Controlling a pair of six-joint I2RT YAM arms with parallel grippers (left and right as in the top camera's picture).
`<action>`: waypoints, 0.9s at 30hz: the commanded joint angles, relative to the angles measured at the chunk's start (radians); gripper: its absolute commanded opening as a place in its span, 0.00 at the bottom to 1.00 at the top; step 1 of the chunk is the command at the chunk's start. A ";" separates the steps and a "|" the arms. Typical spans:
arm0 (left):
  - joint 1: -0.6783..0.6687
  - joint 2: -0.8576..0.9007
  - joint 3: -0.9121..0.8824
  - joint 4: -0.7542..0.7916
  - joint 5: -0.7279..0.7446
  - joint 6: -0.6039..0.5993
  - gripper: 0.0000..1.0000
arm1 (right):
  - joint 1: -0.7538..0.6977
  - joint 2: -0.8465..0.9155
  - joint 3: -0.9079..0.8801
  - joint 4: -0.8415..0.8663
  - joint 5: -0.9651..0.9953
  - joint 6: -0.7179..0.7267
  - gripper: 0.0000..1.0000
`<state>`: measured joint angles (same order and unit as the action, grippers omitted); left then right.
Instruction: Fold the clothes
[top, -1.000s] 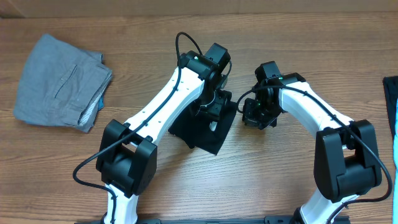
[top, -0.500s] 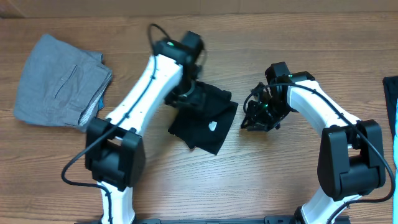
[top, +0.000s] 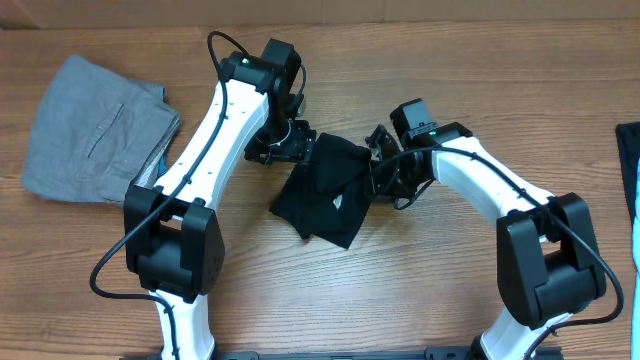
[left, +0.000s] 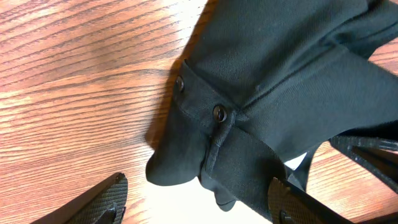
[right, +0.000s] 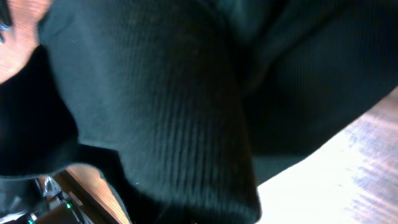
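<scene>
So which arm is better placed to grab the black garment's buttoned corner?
Left. The left hand is open, with the buttoned corner of the black garment lying on the table below it. The right hand is at the opposite edge, its camera filled with fabric.

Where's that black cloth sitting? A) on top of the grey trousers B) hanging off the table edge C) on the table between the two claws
C: the black garment lies on the table between the left gripper and the right gripper, apart from the grey trousers.
</scene>
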<state>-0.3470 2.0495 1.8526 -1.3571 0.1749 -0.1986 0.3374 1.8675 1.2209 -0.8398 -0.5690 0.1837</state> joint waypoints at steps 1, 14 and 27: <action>-0.002 -0.015 0.021 -0.001 0.002 0.039 0.76 | -0.015 -0.032 0.005 -0.050 0.054 0.053 0.04; -0.022 -0.015 -0.011 0.018 0.002 0.045 0.80 | -0.090 -0.044 0.051 -0.204 0.272 0.057 0.18; -0.029 -0.015 -0.203 0.178 0.224 0.066 0.54 | -0.158 -0.139 0.100 -0.227 0.032 -0.106 0.19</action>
<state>-0.3725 2.0495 1.7020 -1.2350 0.2337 -0.1726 0.1658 1.8088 1.2819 -1.0714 -0.4030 0.1745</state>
